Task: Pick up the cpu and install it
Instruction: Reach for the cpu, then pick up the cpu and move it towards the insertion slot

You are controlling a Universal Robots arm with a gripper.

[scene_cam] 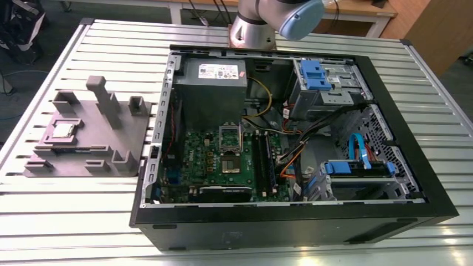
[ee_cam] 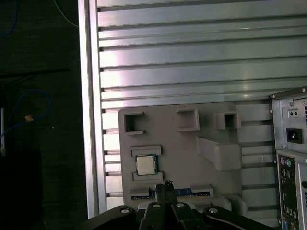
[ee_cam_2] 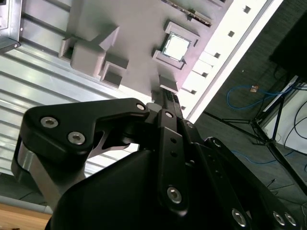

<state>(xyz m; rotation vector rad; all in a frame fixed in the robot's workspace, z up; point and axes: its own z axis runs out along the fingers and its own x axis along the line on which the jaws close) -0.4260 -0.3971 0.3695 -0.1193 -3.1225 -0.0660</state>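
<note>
The cpu (scene_cam: 63, 130) is a small silver square lying flat in a recess of the grey plastic fixture (scene_cam: 118, 136), at the exterior view's left. Both wrist views look down on the cpu (ee_cam: 145, 165) (ee_cam_2: 175, 46) from well above. My gripper (ee_cam: 168, 184) (ee_cam_2: 169, 97) hangs high over the fixture's edge, a short way to one side of the chip, shut with nothing between its fingers. The metal-framed socket (scene_cam: 231, 164) sits on the green motherboard inside the open computer case, its load frame (scene_cam: 230, 134) raised.
The open black computer case (scene_cam: 421, 183) takes up the middle and right of the slatted aluminium table (scene_cam: 81, 216). Upright blocks (scene_cam: 103, 100) stand on the fixture. Cables and blue drive bays (scene_cam: 322, 75) crowd the case's right half. The arm's base (scene_cam: 255, 27) stands behind the case.
</note>
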